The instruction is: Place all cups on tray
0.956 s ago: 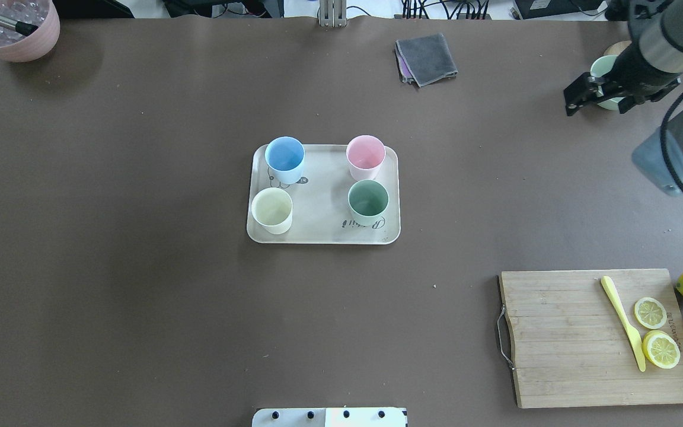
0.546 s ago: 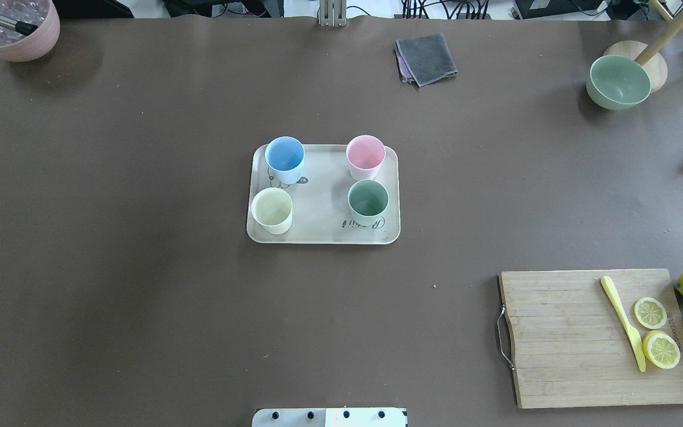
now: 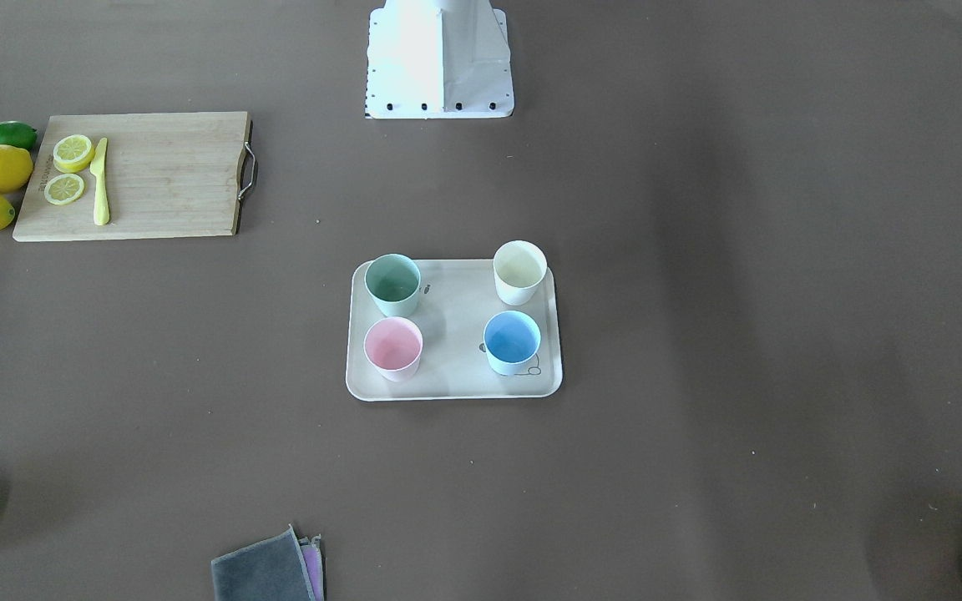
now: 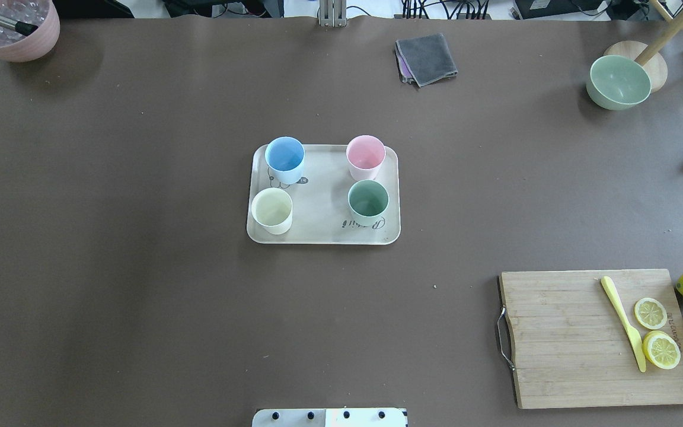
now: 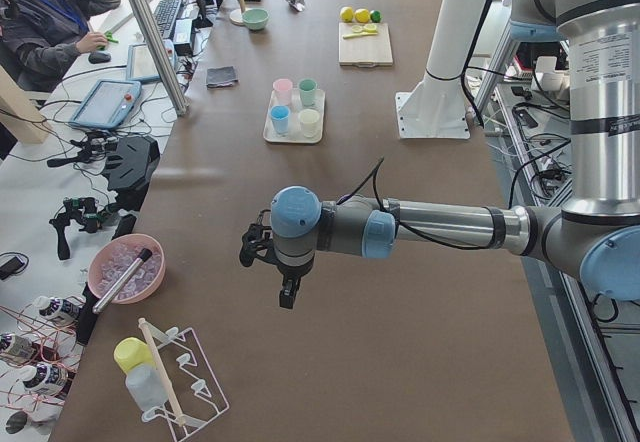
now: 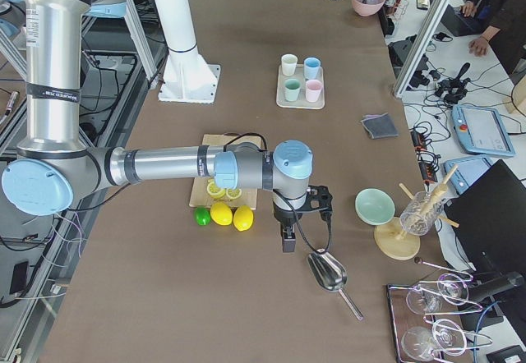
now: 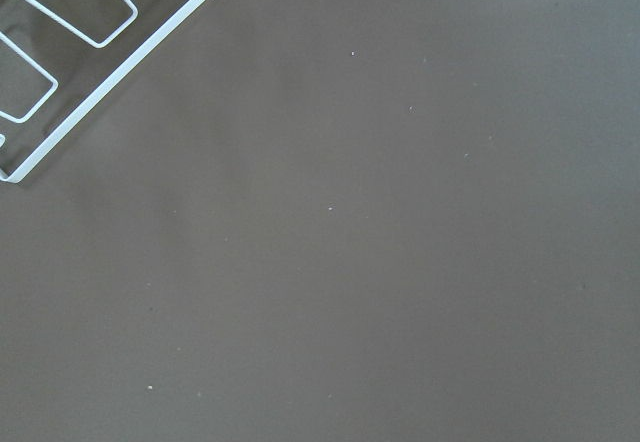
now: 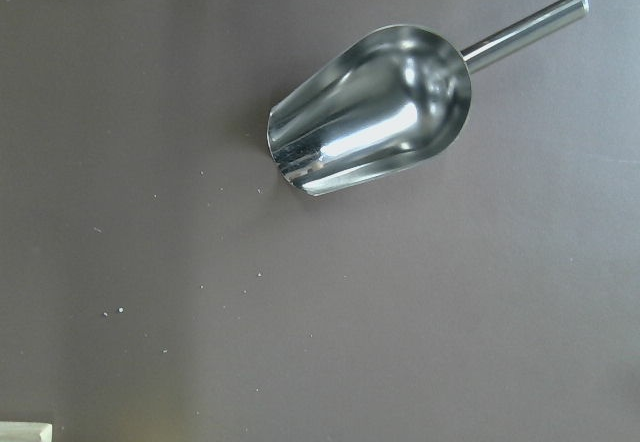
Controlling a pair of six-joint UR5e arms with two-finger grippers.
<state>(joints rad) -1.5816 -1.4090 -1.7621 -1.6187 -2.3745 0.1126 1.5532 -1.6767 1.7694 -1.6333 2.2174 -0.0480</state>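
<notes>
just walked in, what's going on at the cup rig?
All four cups, blue, pink, cream and green, stand upright on the tray mid-table, so the job looks done. Neither arm is near them: the left gripper hangs over the table at one end, the right gripper near a scoop at the other. Both are open.

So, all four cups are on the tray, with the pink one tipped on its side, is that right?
Not quite: the pink cup stands upright on the tray, as the overhead exterior view shows. The rest is right.
</notes>
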